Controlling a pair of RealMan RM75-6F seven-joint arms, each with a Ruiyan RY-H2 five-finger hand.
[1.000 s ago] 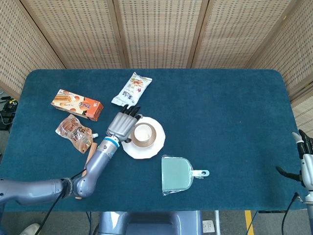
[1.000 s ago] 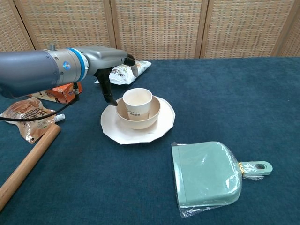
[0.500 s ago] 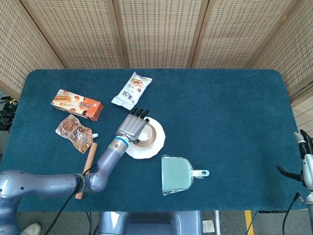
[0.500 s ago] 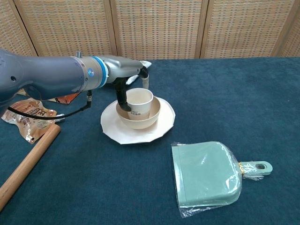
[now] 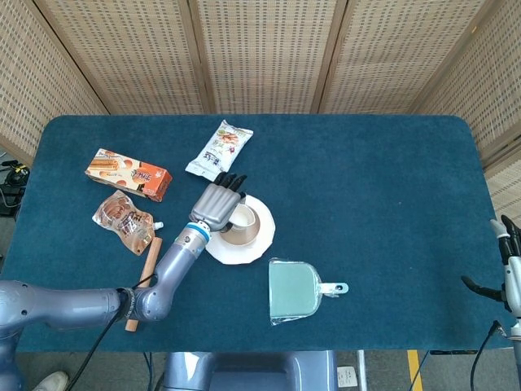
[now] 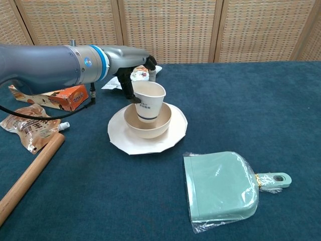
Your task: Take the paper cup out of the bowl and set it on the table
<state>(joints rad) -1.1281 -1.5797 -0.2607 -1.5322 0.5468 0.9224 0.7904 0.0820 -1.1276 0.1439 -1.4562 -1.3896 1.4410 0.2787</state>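
The left robot hand grips the paper cup at its rim, lifted and tilted just above the bowl at frame centre-left, so setting it on the counter remains.

a green dustpan in clear wrap lies near right, handle pointing right; a white plate sits mid-table; a wooden rolling pin lies near left, tilted; beside it a brown snack pouch; further back an orange box and a white snack bag
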